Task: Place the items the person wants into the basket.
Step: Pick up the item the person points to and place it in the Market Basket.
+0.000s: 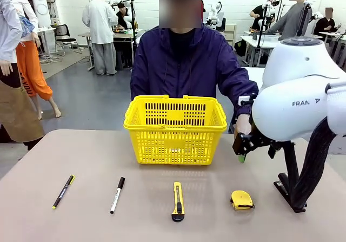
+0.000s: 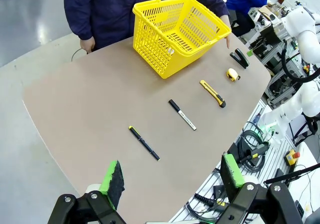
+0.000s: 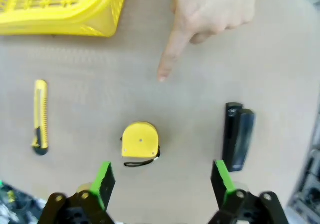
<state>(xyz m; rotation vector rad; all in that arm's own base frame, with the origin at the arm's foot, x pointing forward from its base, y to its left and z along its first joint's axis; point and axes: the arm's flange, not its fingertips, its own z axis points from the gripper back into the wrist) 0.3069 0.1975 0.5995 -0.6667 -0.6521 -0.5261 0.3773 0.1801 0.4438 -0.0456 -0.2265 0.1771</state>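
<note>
**Tape measure pointed out; I'm at the approach for the first pick, nothing lifted yet.**

My right gripper [image 3: 162, 179] hangs with jaws wide apart and empty. The tape measure [image 3: 140, 141] lies flat on the table just ahead of the pads, slightly off-centre. A black stapler [image 3: 238, 136] lies to one side and the utility knife [image 3: 40, 116] to the other. Beyond, the person's hand [image 3: 210, 8] points a finger toward the tape measure. The yellow basket [image 1: 175, 127] stands farthest, in front of the person. My left gripper [image 2: 171, 173] is also open and empty. Next, I judge: centre, descend, close across the case, then carry it over the rim.
</note>
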